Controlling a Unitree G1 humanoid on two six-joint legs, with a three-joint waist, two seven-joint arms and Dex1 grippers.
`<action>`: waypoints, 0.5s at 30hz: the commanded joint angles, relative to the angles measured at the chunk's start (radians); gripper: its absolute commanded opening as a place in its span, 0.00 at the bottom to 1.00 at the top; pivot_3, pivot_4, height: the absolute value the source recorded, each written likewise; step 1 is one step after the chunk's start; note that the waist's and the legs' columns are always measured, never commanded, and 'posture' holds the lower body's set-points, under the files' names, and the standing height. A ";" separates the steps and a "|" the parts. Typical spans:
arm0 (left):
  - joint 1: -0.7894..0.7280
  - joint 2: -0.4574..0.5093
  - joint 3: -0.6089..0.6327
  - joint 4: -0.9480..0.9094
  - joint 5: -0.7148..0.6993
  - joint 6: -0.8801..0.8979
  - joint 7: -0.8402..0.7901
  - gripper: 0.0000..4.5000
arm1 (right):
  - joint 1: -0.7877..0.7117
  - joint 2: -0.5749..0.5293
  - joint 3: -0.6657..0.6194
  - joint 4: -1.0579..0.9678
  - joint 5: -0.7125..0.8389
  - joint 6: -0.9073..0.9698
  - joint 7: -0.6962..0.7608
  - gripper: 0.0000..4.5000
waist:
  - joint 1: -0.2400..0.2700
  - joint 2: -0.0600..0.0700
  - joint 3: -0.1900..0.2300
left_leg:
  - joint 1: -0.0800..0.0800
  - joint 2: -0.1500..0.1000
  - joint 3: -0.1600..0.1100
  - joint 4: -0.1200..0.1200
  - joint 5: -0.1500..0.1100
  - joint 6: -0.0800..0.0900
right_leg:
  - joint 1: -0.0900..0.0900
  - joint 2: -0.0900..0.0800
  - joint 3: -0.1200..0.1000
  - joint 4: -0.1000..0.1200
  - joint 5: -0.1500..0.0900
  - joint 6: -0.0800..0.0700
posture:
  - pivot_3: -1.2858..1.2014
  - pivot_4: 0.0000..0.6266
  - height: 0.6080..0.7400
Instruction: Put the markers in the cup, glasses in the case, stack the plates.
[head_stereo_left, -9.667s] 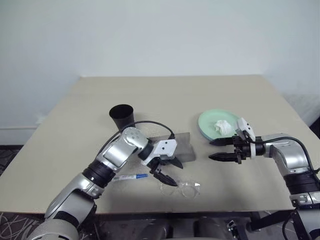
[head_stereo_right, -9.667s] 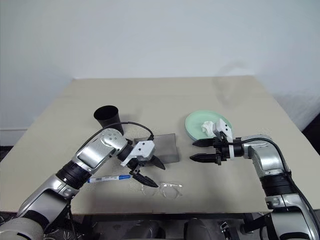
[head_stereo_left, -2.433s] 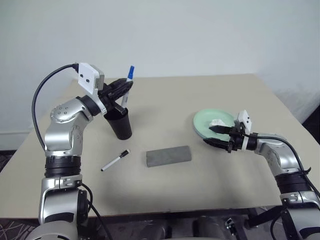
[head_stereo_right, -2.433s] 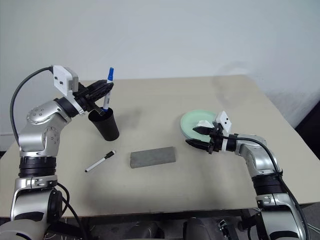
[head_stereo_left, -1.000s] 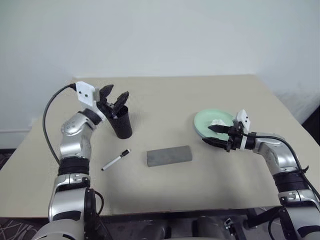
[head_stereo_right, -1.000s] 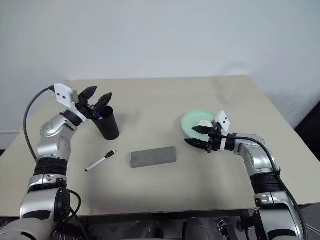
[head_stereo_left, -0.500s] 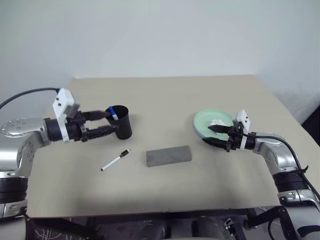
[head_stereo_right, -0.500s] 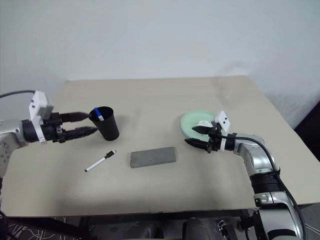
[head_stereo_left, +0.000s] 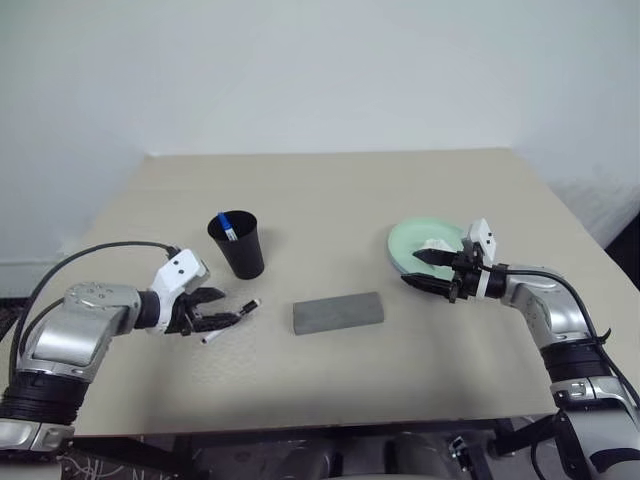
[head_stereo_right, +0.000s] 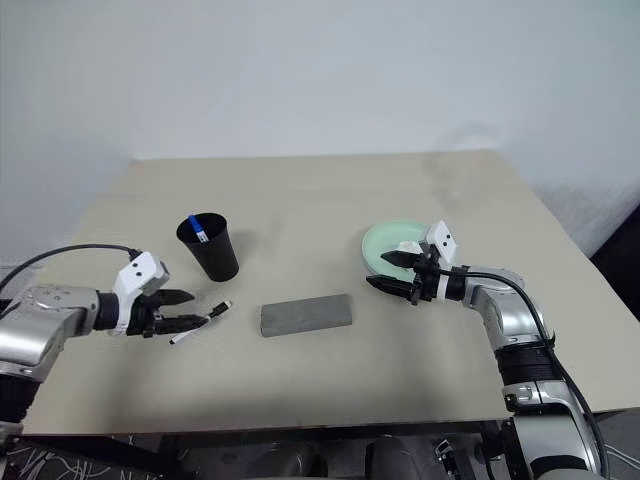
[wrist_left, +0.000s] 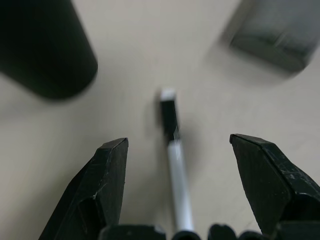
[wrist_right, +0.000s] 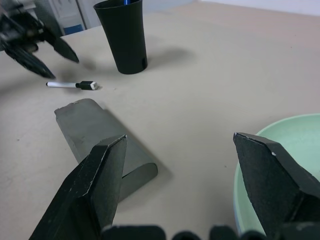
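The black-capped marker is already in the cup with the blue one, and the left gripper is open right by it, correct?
Not quite. The black-capped marker lies on the table, not in the cup. The left wrist view shows it between the open left gripper fingers. The blue-capped marker is in the cup.

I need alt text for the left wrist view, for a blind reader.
Two open black fingers frame a black-capped marker lying on the beige table. The black cup and grey case stand beyond it.

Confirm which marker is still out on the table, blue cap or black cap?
The black-capped marker: it lies flat on the table between the open fingers of the left gripper. The blue-capped marker stands in the cup.
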 joint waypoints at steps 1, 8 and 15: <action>-0.019 -0.012 -0.023 0.032 0.042 -0.033 -0.009 0.76 | -0.001 -0.009 -0.023 -0.045 0.010 -0.010 -0.008 0.82 | 0.000 0.000 0.000 | 0.000 0.000 0.000 0.000 0.000 0.000 | 0.000 0.000 0.000 0.000 0.000 0.000 | 0.52 0.00 1.00; -0.032 -0.036 -0.058 0.103 0.095 -0.075 -0.024 0.55 | 0.004 -0.011 -0.025 -0.054 0.013 -0.006 -0.018 0.82 | 0.000 0.002 0.000 | 0.001 0.000 0.000 0.001 0.000 0.000 | 0.001 -0.001 0.000 0.001 0.000 0.000 | 0.52 0.00 1.00; -0.031 -0.047 -0.021 0.109 0.084 -0.096 -0.031 0.02 | -0.001 -0.011 -0.023 -0.049 0.011 -0.008 -0.018 0.82 | 0.000 0.002 0.000 | 0.001 0.000 0.000 0.001 0.000 0.000 | 0.001 -0.001 0.000 0.001 0.000 0.000 | 0.52 0.00 1.00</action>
